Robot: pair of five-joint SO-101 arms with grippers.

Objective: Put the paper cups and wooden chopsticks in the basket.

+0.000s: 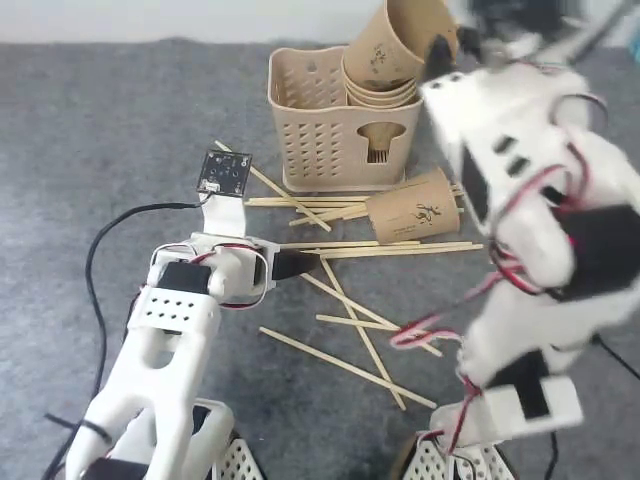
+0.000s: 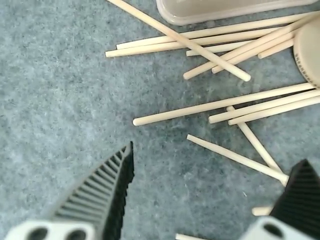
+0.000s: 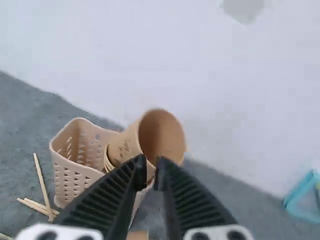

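1. Currently one basket [image 1: 315, 140] is sitting at 12 o'clock, holding a cup stack [image 1: 385, 60], perhaps four, topmost leaning unseated.
2. One loose cup [image 1: 415, 210] is lying sideways at its 5 o'clock.
3. Roughly twelve chopsticks [image 1: 345, 368] are sprawling at 6 o'clock.
4. The left gripper [image 2: 216, 155] is hovering above, wide open, empty, seemingly choosing one.
5. The right gripper [image 3: 150, 159] is hanging raised, nearly closed, empty.

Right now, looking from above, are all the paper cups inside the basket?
No, one paper cup lies on its side outside the basket, among loose chopsticks.
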